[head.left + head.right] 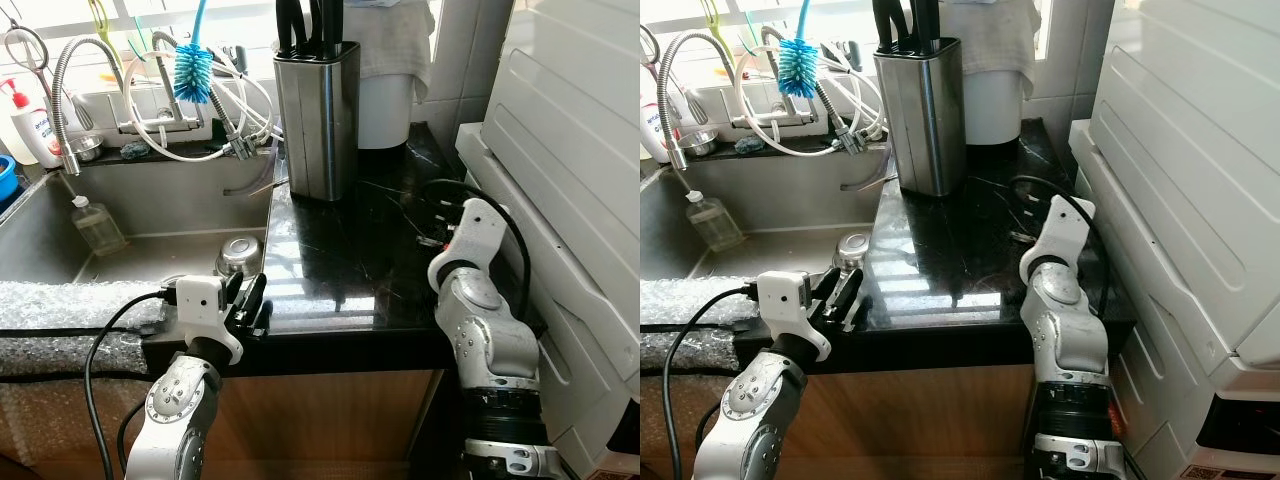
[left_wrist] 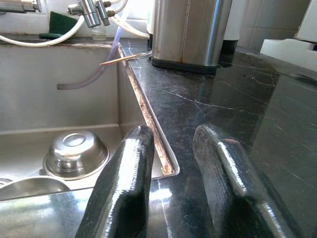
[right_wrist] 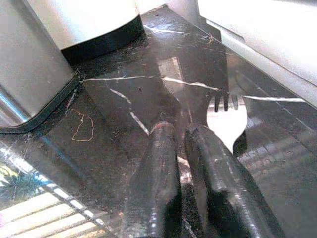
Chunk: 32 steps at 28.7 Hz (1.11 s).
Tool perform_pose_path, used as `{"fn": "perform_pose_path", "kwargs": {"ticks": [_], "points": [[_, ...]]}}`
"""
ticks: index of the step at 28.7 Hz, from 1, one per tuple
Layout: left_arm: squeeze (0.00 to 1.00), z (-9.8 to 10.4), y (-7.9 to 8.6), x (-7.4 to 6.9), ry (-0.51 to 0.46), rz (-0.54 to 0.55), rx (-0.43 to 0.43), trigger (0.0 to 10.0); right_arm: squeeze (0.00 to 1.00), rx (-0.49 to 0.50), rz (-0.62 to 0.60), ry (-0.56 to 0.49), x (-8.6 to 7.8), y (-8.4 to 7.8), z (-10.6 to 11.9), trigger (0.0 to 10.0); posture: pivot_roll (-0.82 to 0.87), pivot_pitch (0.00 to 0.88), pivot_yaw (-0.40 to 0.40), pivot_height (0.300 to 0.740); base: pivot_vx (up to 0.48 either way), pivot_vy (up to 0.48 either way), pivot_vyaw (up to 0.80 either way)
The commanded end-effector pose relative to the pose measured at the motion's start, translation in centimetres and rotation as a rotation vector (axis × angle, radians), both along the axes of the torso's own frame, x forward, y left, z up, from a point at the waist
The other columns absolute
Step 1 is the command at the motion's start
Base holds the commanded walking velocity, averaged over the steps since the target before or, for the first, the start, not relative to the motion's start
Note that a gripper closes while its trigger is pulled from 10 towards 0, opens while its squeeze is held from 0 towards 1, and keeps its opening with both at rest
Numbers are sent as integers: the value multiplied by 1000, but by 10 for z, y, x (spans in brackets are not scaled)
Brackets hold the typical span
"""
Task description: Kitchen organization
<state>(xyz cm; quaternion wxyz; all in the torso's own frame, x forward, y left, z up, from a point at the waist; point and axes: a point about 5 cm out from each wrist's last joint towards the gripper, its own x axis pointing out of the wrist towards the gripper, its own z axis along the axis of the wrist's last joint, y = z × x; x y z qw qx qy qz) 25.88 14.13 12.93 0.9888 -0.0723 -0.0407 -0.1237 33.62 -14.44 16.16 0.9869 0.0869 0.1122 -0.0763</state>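
Clenched nearly together on the right gripper (image 3: 181, 136), low over black marble counter (image 1: 340, 250), with white fork (image 3: 226, 121) lying flat just beside the fingertips, tines pointing away, apparently not pinched. Parted and holding nothing on the left gripper (image 2: 173, 144), hovering at the counter's front edge by the sink (image 1: 150, 215). Beyond those fingers: steel bowl (image 2: 75, 153) down in the basin, steel knife block (image 1: 316, 120) upright farther along the counter. Blue bottle brush (image 1: 193, 75) hanging over the taps.
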Motion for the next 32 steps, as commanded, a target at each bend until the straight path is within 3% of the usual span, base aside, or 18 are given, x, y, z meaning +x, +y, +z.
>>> {"fn": "perform_pose_path", "kwargs": {"ticks": [1,5,6,7,9,10,11,22,32], "points": [[0,-10,0,-2,56,-11,5,10000,0,3,22,-33,2,6,8,0,-42,0,88,740,0,0,0],[0,-9,0,-2,54,-12,5,10000,0,-23,8,-52,2,4,10,0,-44,0,89,740,0,0,0],[0,-9,0,-1,54,-12,5,10000,0,-36,0,-58,2,2,12,6118,-44,0,90,740,0,0,0],[0,-9,0,-1,54,-12,6,10000,0,-37,-19,-67,3,0,16,10000,-46,0,90,740,0,0,0],[0,-9,0,-1,54,-13,6,10000,0,-47,-60,-53,4,-5,20,10000,-52,0,92,740,0,0,0],[0,-9,0,0,54,-13,6,10000,384,-39,-76,-49,5,-6,22,10000,-58,0,94,740,0,0,0],[0,-9,0,0,54,-13,6,10000,1000,-35,-84,-49,7,-8,23,10000,-58,0,94,740,0,0,0],[0,-9,-1,1,54,-13,2,10000,1000,-96,27,-48,22,-14,35,10000,-57,0,86,740,0,0,0],[0,-10,-1,1,57,-14,1,10000,1000,-57,-7,-11,25,-20,34,10000,-60,0,88,740,0,0,0]]}}
